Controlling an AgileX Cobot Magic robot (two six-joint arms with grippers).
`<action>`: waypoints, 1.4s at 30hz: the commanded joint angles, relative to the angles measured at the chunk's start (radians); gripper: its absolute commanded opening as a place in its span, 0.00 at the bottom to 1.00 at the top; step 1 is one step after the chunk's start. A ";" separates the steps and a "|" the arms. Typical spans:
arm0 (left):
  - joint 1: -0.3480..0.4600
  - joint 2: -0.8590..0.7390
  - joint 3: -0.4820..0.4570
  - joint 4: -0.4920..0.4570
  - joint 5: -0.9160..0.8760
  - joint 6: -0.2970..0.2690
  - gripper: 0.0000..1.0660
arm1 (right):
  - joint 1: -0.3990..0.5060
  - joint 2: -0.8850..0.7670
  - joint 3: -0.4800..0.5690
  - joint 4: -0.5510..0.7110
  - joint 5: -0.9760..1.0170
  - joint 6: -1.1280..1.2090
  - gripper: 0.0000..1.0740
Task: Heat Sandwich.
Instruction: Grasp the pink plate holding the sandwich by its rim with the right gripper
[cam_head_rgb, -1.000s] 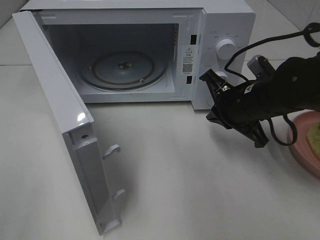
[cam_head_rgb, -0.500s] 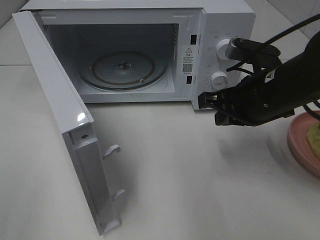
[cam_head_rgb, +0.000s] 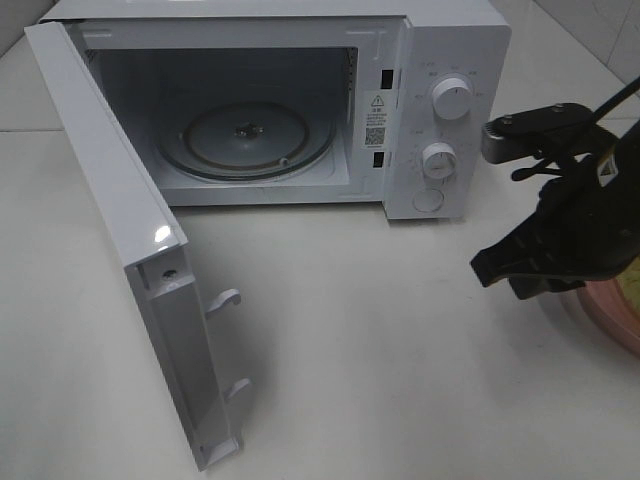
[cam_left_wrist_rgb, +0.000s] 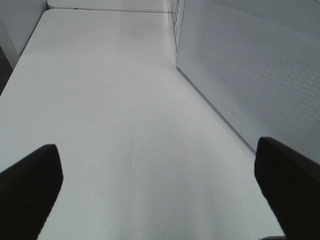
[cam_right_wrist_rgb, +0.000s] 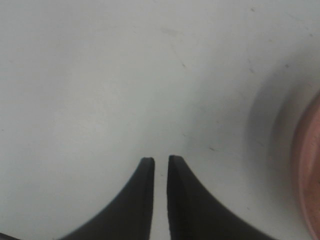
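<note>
Microwave (cam_head_rgb: 455, 45) door open, turntable (cam_head_rgb: 245, 140) bare, so heating hasn't begun: the sandwich (cam_head_rgb: 633, 283) sits mostly hidden on the pink plate (cam_head_rgb: 592, 325) at far right, right pincer (cam_right_wrist_rgb: 160, 159) narrow and empty beside it, left pincer (cam_left_wrist_rgb: 156, 145) wide.

White tabletop (cam_head_rgb: 400, 380), perhaps pale tiles (cam_head_rgb: 585, 35) at back, soft overhead light

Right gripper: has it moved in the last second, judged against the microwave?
Yes. The right gripper has swung away from the microwave control panel. In the high view it has gone rightward and nearer the camera, toward the pink plate.
</note>
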 joint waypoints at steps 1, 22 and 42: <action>0.003 -0.023 0.001 -0.005 -0.006 0.002 0.95 | -0.061 -0.015 -0.001 -0.021 0.072 -0.007 0.13; 0.003 -0.023 0.001 -0.005 -0.006 0.002 0.95 | -0.270 -0.014 -0.001 -0.136 0.077 -0.011 0.95; 0.003 -0.023 0.001 -0.005 -0.006 0.002 0.95 | -0.270 0.179 -0.052 -0.137 0.016 -0.014 0.82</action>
